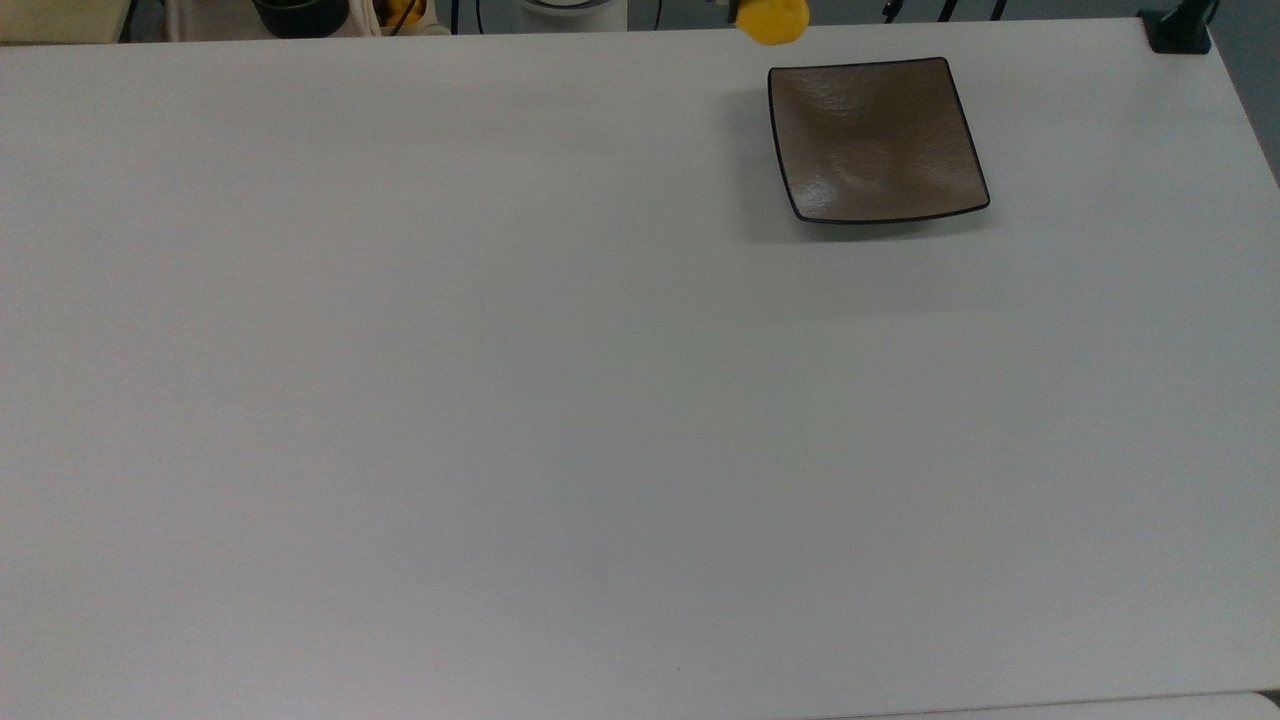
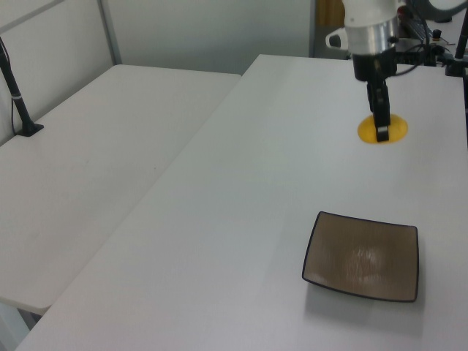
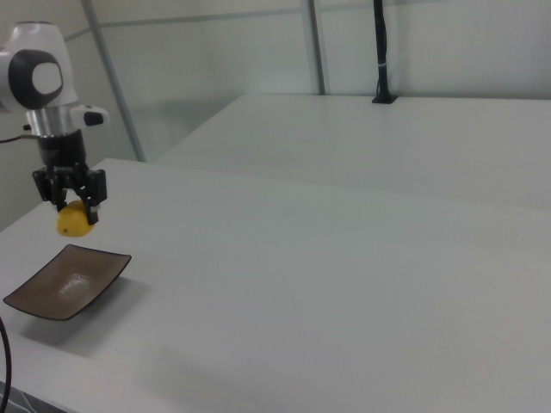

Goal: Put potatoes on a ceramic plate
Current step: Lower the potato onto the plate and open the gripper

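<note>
**Potato held in the air, close to the plate**

The hand [image 3: 73,205] was pinching the potato [image 3: 75,221], with 1 dark finger on each side of the yellow lump. In the right view the potato hung clear of the desk [image 3: 344,284], above the far edge of the ceramic plate [image 3: 67,281], at about 12 o'clock from the middle of the plate. It did not touch the plate.

In the left view the hand [image 2: 381,130] pointed straight down under the white arm [image 2: 369,29]. 1 finger [image 2: 380,110] crossed in front of the potato [image 2: 391,130], which showed as a yellow oval behind it. The plate [image 2: 362,256] was at about 6 o'clock from the potato, near but apart, and it lay flat on the desk [image 2: 241,219] with nothing on it.

In the top view the potato [image 1: 772,20] was at the upper edge of the picture, at about 11 o'clock from the plate [image 1: 875,140], just beyond its upper corner on the top view's left. The plate was square, brown-grey and glossy, with a thin dark rim. It stood in the upper part of the desk [image 1: 500,400] on the top view's right, and its shadow fell beside it.

A second white desk [image 2: 95,161] stood beside the first in the left view, with a dark post [image 2: 18,102] on it.
</note>
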Controlling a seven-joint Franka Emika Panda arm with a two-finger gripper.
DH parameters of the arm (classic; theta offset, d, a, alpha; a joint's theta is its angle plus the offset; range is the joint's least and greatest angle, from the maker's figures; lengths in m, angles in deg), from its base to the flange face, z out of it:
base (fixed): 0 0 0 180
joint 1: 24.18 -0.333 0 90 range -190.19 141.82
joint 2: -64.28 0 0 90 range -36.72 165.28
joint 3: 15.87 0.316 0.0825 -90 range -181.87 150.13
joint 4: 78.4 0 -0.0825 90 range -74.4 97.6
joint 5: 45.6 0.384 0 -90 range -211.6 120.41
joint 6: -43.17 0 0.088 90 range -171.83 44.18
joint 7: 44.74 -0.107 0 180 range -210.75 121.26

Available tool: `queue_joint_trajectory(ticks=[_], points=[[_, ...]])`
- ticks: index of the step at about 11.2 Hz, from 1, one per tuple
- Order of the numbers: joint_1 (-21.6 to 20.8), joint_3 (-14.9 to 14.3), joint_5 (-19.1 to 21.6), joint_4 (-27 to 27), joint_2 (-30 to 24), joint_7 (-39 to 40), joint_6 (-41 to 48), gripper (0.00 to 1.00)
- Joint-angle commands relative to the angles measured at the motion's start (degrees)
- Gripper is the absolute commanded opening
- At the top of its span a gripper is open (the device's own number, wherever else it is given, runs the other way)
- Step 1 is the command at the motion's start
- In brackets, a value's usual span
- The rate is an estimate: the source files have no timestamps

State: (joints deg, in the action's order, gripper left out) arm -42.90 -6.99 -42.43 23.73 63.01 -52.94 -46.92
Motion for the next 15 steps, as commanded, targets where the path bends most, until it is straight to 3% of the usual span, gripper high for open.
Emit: queue_joint_trajectory(ticks=[1,6,11,12,13,14,15], points=[[-5.44,-0.53,1.4,2.19,3.18,-6.99,-6.73,0.0],[-11.78,0.34,1.67,6.59,9.68,-18.33,-23.35,0.0],[-12.75,1.14,0.7,8.26,15.85,-21.16,-32.15,0.0],[-12.75,1.14,0.7,8.26,16.81,-21.16,-32.24,0.04],[-12.75,1.14,0.7,8.26,17.17,-21.16,-32.25,0.26],[-12.66,1.14,0.7,8.26,17.17,-21.16,-32.07,0.76],[-12.66,1.05,0.7,8.17,17.17,-21.16,-31.81,0.99]])
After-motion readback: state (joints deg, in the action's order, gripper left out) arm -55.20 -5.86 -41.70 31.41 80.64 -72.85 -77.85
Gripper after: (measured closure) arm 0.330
